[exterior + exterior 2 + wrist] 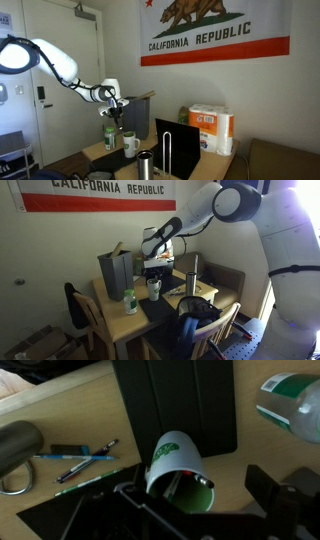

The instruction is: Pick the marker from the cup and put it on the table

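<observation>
Cup (176,458), round, white, slim dark marker (201,481) inside, tan wooden table (70,410)

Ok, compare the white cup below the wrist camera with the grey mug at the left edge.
The white cup carries a green logo; the grey mug is plain dull metal. The white cup holds the marker; the grey mug's mouth is out of view. The grey mug shows a loop handle; one shows on the white cup too. Both are on the table.
</observation>
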